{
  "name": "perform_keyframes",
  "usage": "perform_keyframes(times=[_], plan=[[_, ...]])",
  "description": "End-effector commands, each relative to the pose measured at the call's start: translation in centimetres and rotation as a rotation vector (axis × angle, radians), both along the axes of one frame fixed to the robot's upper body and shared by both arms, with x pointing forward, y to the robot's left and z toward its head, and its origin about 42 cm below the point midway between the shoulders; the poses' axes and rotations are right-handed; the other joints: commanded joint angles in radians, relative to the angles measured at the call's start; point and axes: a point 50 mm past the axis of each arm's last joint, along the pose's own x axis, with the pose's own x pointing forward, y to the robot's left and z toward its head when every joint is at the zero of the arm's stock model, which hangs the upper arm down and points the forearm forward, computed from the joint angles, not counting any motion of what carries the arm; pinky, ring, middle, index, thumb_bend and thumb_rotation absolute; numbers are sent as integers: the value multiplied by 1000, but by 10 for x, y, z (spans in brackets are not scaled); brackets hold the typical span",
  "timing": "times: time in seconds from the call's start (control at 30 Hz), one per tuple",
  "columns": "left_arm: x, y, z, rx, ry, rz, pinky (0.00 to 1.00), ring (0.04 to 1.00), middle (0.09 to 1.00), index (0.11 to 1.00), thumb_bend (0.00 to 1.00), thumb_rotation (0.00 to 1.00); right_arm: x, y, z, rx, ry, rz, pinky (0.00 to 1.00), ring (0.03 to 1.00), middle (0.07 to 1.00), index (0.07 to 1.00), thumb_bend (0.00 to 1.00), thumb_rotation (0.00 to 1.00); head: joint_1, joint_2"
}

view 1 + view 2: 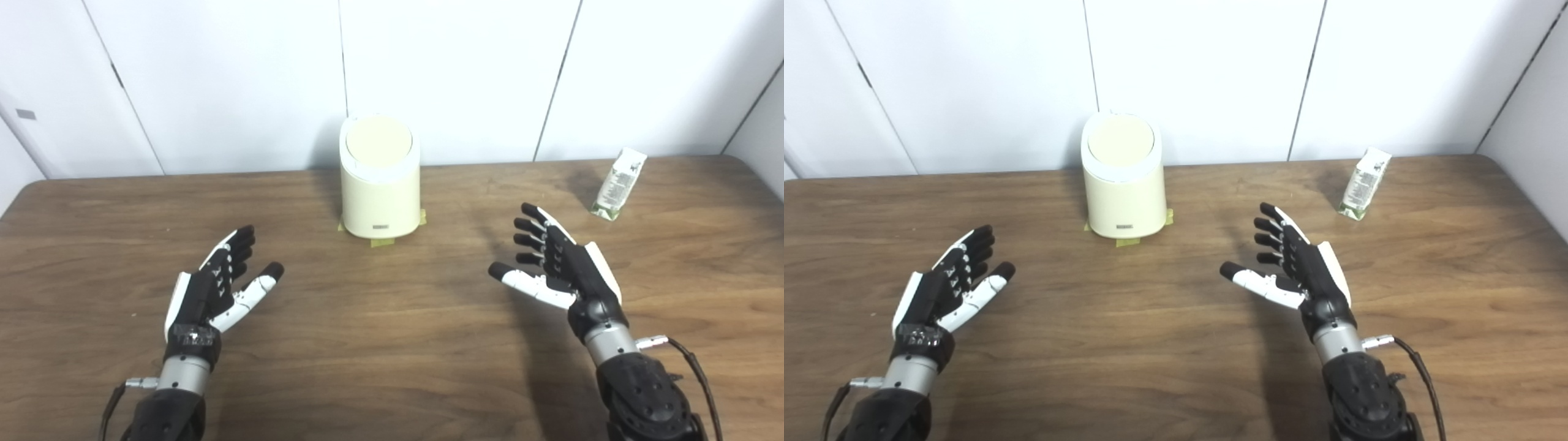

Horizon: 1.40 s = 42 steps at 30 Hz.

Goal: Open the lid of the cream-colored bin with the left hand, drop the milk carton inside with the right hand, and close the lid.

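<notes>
The cream-colored bin [380, 184] stands upright at the back middle of the wooden table, its round lid [378, 142] down. A small white and green milk carton [618, 184] stands at the back right, leaning slightly. My left hand [217, 285] hovers over the table's front left, open, fingers spread, well short of the bin. At the front right my right hand [557, 263] is likewise open and holds nothing; the carton lies beyond it, further right.
Yellow tape marks [383, 242] stick out under the bin's base. White wall panels [453, 73] rise directly behind the table's [392, 343] far edge. The table's right corner is rounded, close to the carton.
</notes>
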Motion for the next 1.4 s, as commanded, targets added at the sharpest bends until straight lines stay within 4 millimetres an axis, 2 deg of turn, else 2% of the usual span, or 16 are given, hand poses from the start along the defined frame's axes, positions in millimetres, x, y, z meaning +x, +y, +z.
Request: perform_keyframes(times=[0.0,0.63,0.87,1.07,1.17,1.27,1.37], plan=[[8,-2,19,19,-94,-12,914,914,903,881,802,392,6,2,18,-1,-100,16,739,835,871,894,680,346,-1,0],[8,-3,20,8,-92,-14,904,909,901,876,807,386,7,4,19,4,-104,17,740,837,867,892,671,332,0,8],[10,-7,20,8,-92,-9,881,893,890,869,804,375,8,1,19,6,-109,22,780,837,864,895,664,351,-7,9],[17,-15,19,27,-94,3,916,889,878,880,794,364,11,-1,16,9,-102,19,820,839,860,895,683,397,4,-11],[27,-20,27,84,-113,-3,880,858,863,881,840,337,13,0,13,28,-104,20,772,830,859,891,696,417,9,-22],[39,-25,44,131,-139,-36,918,857,865,888,860,261,15,0,11,49,-106,21,744,826,860,891,702,416,5,-26],[50,-28,57,169,-138,-54,920,853,871,895,882,262,17,2,9,40,-107,18,744,830,859,888,711,423,-3,-40]])
